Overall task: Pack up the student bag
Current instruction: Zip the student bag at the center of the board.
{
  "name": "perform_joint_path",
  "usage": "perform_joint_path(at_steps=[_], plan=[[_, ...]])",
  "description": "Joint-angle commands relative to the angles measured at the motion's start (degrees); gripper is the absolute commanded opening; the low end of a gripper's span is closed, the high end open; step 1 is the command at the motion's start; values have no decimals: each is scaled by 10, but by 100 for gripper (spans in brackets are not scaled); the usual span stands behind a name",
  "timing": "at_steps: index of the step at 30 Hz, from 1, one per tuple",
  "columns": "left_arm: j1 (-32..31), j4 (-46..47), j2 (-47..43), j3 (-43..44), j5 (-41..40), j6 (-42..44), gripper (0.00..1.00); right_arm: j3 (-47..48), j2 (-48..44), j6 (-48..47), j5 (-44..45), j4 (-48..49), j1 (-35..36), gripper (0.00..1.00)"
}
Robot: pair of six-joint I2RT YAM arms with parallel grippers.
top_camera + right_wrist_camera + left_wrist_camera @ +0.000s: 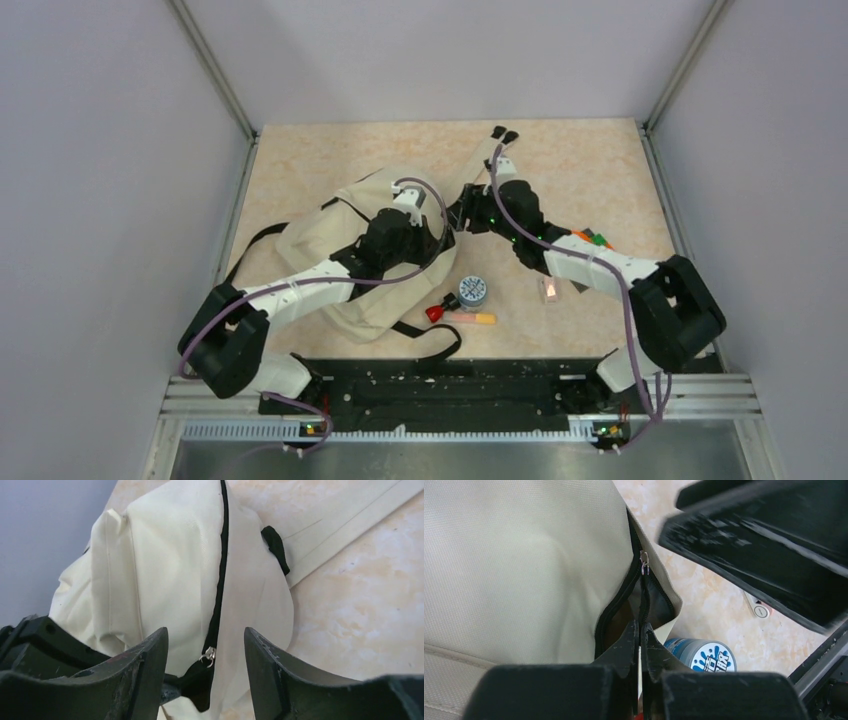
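The student bag (335, 245) is a beige canvas backpack lying at the left centre of the table. Its black zipper is partly open in the left wrist view, with the silver slider (643, 563) at the top of the gap. My left gripper (640, 630) is shut on the black pull tab of the zipper slider at that opening. My right gripper (206, 637) is open just above the bag (165, 555), one finger on each side of the slider (209, 655) without touching it. In the top view the two grippers meet at the bag's right end, left (440, 240) and right (466, 216).
A blue-lidded round jar (472, 291) stands right of the bag, also in the left wrist view (704, 655). A red-capped item (436, 313) and a yellow-tipped marker (472, 318) lie near the front. A small pink item (550, 290) and orange-green pieces (598, 238) lie by the right arm. A shoulder strap (345, 525) stretches to the back.
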Motion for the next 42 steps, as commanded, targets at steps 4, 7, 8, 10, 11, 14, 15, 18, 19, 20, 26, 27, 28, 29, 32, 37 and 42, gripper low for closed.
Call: perform_joint_path(at_steps=[4,7,8,10,11,14,15,18,19,20,26,27,28,29,32,37,42], plan=[[1,25,-1,-7,4,9,0,102,108,-19,-29,-6,-3,50],[2,24,-2,-8,4,11,0,130,134,-27,-32,-20,-3,37],[2,23,-3,-9,5,10,0,134,138,-30,-31,-19,-3,32],[1,23,-3,-13,1,9,0,136,137,-33,-22,-13,-3,18],[2,23,-2,-15,0,9,0,139,136,-37,-15,-12,-3,12],[1,15,0,-24,-41,6,0,155,135,-43,16,-26,-5,0],[1,11,0,-28,-47,4,0,163,135,-43,24,-32,-6,0],[2,9,-5,-49,-49,-8,0,179,134,-43,34,-41,-14,0],[1,11,-9,-58,-46,-11,0,182,134,-42,34,-42,-16,0],[2,13,-12,-66,-42,-15,0,186,134,-42,36,-42,-17,0],[2,19,-51,-115,-20,-42,0,206,138,-43,38,-48,-23,0],[2,16,-59,-121,-18,-45,0,207,138,-43,39,-47,-24,0],[1,11,-70,-127,-17,-48,0,209,139,-42,40,-47,-25,0],[2,4,-78,-132,-19,-51,0,209,139,-42,40,-47,-26,0],[1,-26,-107,-144,-34,-58,0,213,141,-41,40,-46,-29,0],[1,-62,-152,-169,-59,-64,0,220,146,-40,40,-45,-33,0],[1,-88,-176,-178,-62,-63,0,216,146,-41,29,-24,-34,0]])
